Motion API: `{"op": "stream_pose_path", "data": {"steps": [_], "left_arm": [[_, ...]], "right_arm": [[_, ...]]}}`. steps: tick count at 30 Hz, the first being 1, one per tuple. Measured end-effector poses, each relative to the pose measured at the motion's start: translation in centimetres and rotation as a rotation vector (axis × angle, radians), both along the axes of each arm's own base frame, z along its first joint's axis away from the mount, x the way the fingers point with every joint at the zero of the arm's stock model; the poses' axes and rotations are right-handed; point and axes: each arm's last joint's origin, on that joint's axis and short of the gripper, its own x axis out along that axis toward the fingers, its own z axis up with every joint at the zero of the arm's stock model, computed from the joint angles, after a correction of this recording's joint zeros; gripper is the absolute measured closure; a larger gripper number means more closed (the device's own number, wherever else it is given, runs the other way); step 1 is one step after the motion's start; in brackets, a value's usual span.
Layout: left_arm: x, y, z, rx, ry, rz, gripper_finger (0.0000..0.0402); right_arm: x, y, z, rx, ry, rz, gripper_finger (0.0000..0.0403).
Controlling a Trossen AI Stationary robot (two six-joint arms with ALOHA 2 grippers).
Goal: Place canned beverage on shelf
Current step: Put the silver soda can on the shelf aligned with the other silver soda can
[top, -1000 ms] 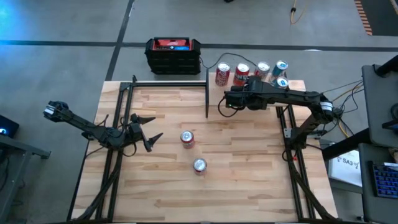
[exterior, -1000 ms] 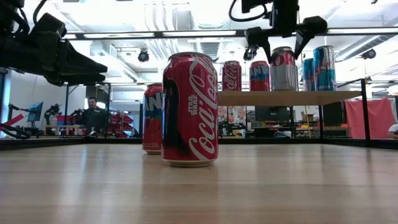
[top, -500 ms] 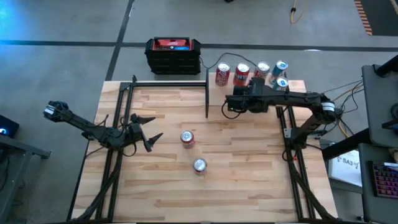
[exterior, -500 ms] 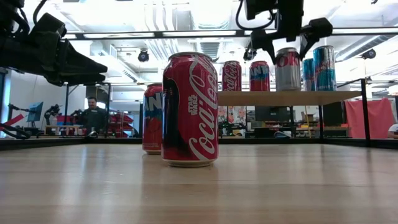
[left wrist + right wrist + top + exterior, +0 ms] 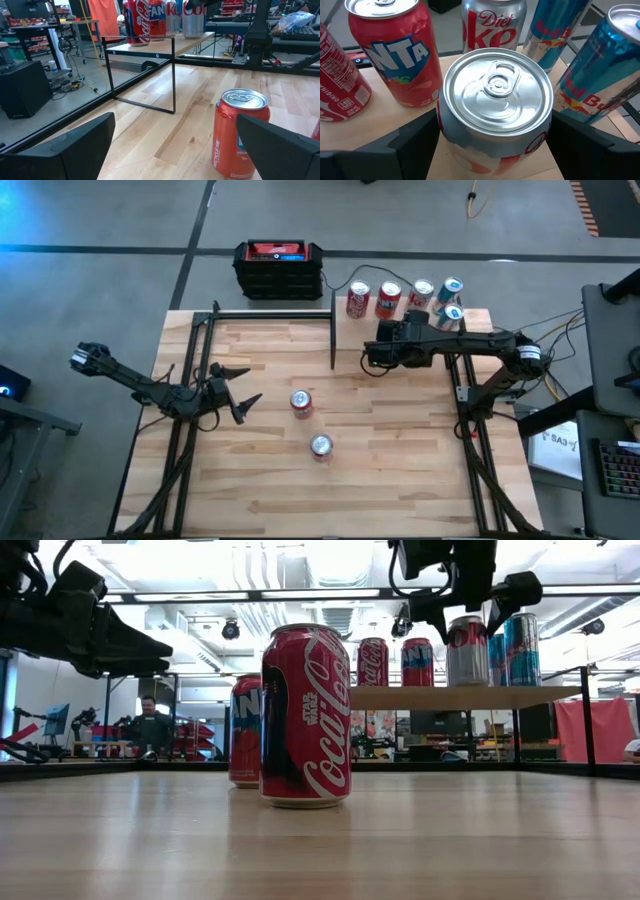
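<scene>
The shelf (image 5: 460,697) stands at the table's far right, with several cans in a row along its far side (image 5: 389,298). My right gripper (image 5: 492,145) is over the shelf (image 5: 408,326) and is shut on a silver can with red marks (image 5: 495,95), the Diet Coke can in the low view (image 5: 468,650). My left gripper (image 5: 240,405) is open and empty above the table's left part. Two cans stand upright on the tabletop: a red-and-blue one (image 5: 301,402) and a red Coca-Cola one (image 5: 305,715). My right gripper pinches the silver can's side wall just under the rim (image 5: 441,125) between its two fingers, one on each side. The fingers slant down from above and from the near side. The can is upright, its base level with the shelf board (image 5: 468,686); whether it rests there I cannot tell.
A Red Bull can (image 5: 600,75) stands close beside the held can, and a Fanta can (image 5: 400,55) and another Diet Coke can (image 5: 492,25) just beyond it. The shelf's black post (image 5: 333,330) stands at its left end. A black-and-red box (image 5: 279,268) lies beyond the table.
My right gripper has moved a little toward the table's right edge over the shelf. The silver can has gone with it and has stayed upright at the same height.
</scene>
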Motion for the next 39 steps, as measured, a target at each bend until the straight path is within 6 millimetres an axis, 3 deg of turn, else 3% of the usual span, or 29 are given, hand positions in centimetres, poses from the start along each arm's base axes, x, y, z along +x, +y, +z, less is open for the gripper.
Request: {"op": "stream_pose_path", "data": {"steps": [39], "left_arm": [[0.0,0.0,0.0,0.000,0.000,0.000,0.0002]], "right_arm": [[-0.4,0.1,-1.3,-0.051,0.012,-0.024,0.0081]]}}
